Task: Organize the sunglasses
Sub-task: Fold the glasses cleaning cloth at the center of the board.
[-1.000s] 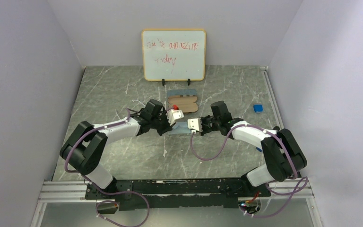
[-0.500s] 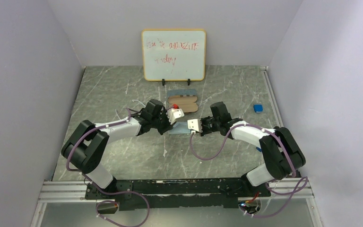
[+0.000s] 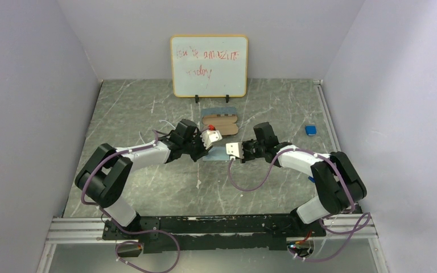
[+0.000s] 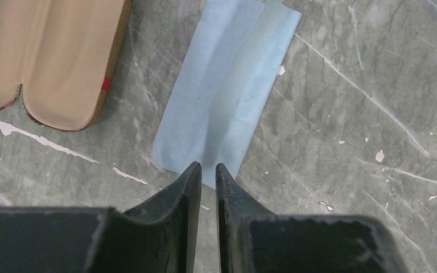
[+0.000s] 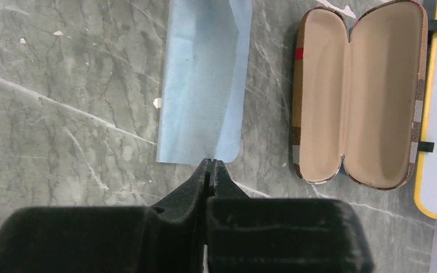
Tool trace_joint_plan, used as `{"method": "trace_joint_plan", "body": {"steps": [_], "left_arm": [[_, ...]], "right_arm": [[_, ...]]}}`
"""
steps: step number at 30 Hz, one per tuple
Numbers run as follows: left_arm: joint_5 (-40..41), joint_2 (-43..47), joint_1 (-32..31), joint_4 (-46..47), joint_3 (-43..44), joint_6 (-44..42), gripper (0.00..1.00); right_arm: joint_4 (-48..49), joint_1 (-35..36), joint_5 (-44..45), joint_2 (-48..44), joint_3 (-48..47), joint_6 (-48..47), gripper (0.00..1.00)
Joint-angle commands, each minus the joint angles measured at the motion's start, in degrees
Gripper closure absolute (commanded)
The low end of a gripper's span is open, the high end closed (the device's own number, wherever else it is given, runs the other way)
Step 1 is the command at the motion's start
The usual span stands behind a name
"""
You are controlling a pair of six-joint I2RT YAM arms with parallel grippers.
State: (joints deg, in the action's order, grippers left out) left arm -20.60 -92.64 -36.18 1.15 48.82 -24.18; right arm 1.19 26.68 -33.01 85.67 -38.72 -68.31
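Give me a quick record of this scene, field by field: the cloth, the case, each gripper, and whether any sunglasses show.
cloth: light blue, folded strip, flat on the table
case: plaid, open, empty, beside the cloth
left gripper: narrow gap between fingers, tips at one end of the cloth
right gripper: shut, tips at the opposite end
sunglasses: none in view

Surface (image 3: 142,114): grey-green stone pattern with pale veining and scattered white flecks. Lying directly on it:

- One light-blue cloth (image 4: 222,96), an oblong strip lying flat (a lengthwise crease shows), at centre.
- One plaid case (image 5: 355,96), open, tan lining upward, just beside the cloth and not touching it.
- One whiteboard (image 3: 209,65) on black feet at the far edge, with red writing, illegible.
- Two small blue objects (image 3: 310,130) far right, well apart, too small to identify.
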Motion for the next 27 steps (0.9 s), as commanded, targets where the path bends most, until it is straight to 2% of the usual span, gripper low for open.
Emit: {"method": "trace_joint_plan", "body": {"steps": [1, 12, 18, 23, 27], "left_arm": [[0.23, -0.35, 0.15, 2.32, 1.27, 0.98, 0.78], [1.34, 0.19, 0.23, 3.13, 0.73, 1.30, 0.74], [1.96, 1.84, 0.28, 3.92, -0.09, 1.60, 0.69], [3.45, 2.90, 0.26, 5.31, -1.04, 2.16, 0.67], [4.02, 3.44, 0.24, 5.68, -1.58, 1.79, 0.68]], "right_arm": [[2.65, -0.22, -0.04, 0.67, 0.09, 1.03, 1.00], [4.10, -0.18, 1.03, 2.22, -0.15, 1.80, 1.00], [8.21, -0.22, 2.91, 2.37, 1.10, 3.72, 0.86], [13.44, -0.22, 5.41, 1.67, 2.82, 6.58, 0.67], [12.06, -0.35, 4.71, -0.12, 3.11, 4.94, 0.67]]}}
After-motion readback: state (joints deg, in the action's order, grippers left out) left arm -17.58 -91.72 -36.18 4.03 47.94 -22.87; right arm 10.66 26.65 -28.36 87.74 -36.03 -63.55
